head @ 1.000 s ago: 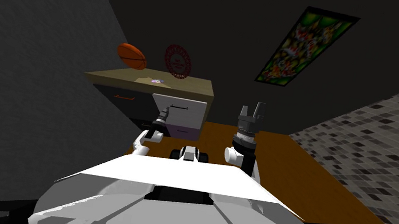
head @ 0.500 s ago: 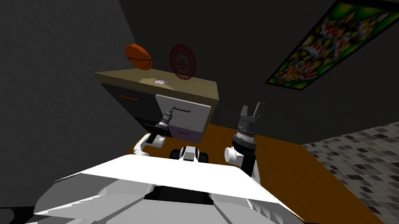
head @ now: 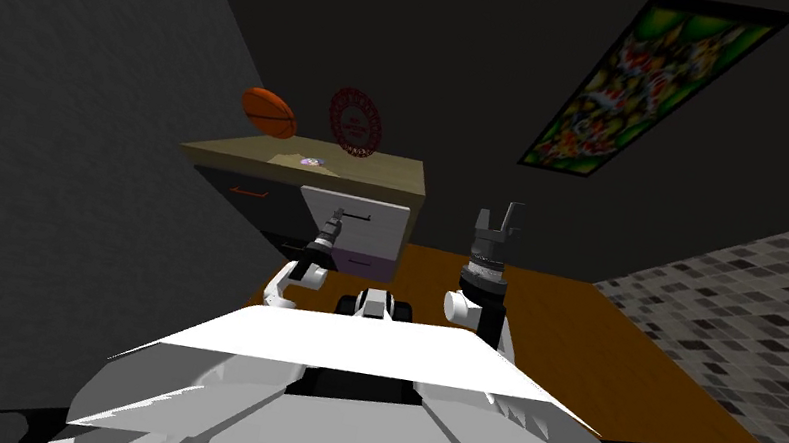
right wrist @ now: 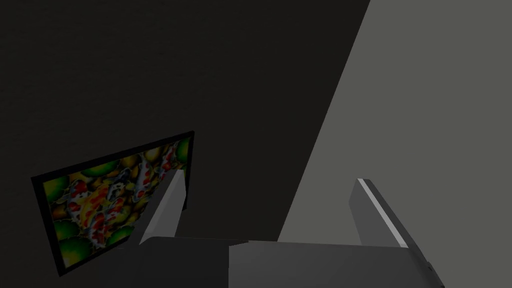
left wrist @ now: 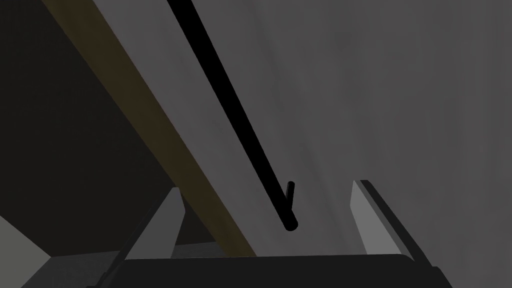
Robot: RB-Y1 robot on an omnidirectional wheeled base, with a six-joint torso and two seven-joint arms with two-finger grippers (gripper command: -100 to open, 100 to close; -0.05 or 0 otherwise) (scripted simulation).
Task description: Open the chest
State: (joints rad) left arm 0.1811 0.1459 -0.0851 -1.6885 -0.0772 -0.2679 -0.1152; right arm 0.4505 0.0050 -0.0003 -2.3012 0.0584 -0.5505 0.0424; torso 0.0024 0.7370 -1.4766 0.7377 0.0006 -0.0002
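The chest [head: 391,172] has a tan top and a dark front, and stands against the far wall. One pale drawer [head: 376,230] sticks out from its front. My left gripper [head: 334,223] is at that drawer's black bar handle [head: 355,217]. In the left wrist view the gripper [left wrist: 267,195] is open, and the end of the handle [left wrist: 230,110] lies between the fingers without touching either. The grey drawer front [left wrist: 390,100] is right behind it. My right gripper [head: 499,217] is raised to the right of the chest, open and empty [right wrist: 267,195].
An orange ball [head: 270,111], a red round plate [head: 356,122] and a small purple item [head: 311,160] sit on the chest's top. A grey wall [head: 36,171] runs close along the left. Orange-brown floor [head: 565,335] lies to the right, with a tiled surface [head: 774,301] beyond it.
My head view has swung a little, so the chest and the wall picture sit differently in it. The left hand stays at the drawer handle. The right arm holds still.
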